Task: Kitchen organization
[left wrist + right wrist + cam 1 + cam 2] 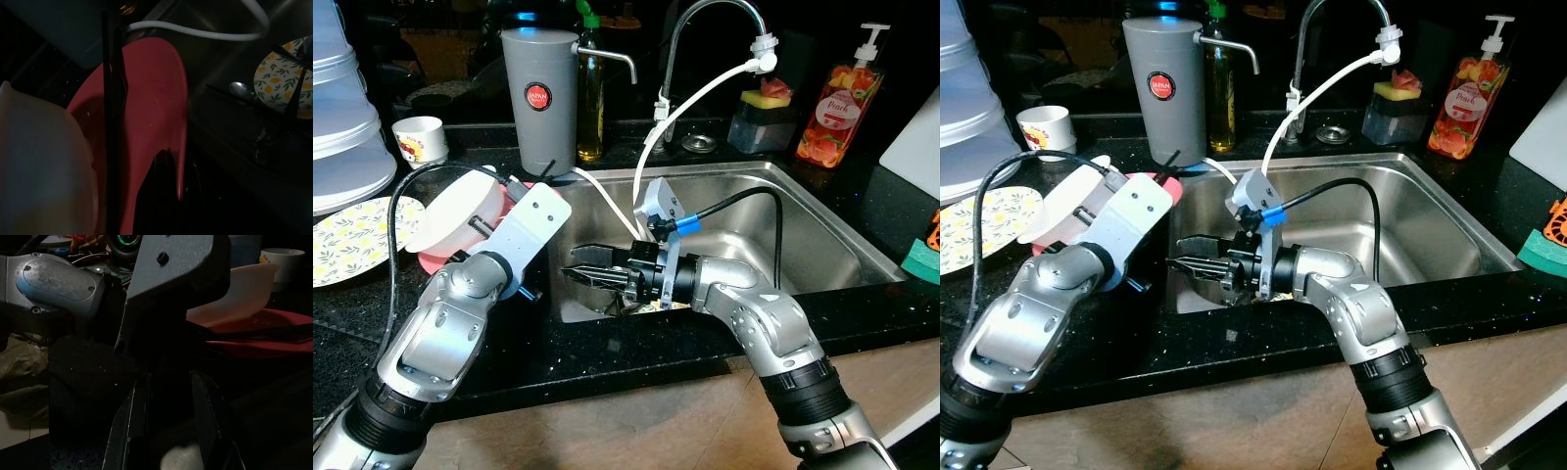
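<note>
A white bowl (458, 208) lies tilted inside a red bowl (433, 261) on the black counter left of the sink. My left gripper (485, 221) is at these bowls. In the left wrist view one black finger (111, 98) runs along the inside of the red bowl (151, 98), with a dark shape under its rim, so the gripper looks shut on that bowl. My right gripper (574, 275) reaches left across the steel sink (803, 230), low near its left wall. Its fingers stand slightly apart and hold nothing. A lemon-patterned plate (281, 83) and a spoon (240, 90) lie in the sink.
A grey canister (539, 98), an oil bottle (590, 98) and a small cup (421, 139) stand behind the bowls. A patterned plate (347, 240) and stacked white containers (342, 117) sit far left. Faucet (705, 39) with white hose (695, 103), soap bottle (839, 108), green sponge (922, 259).
</note>
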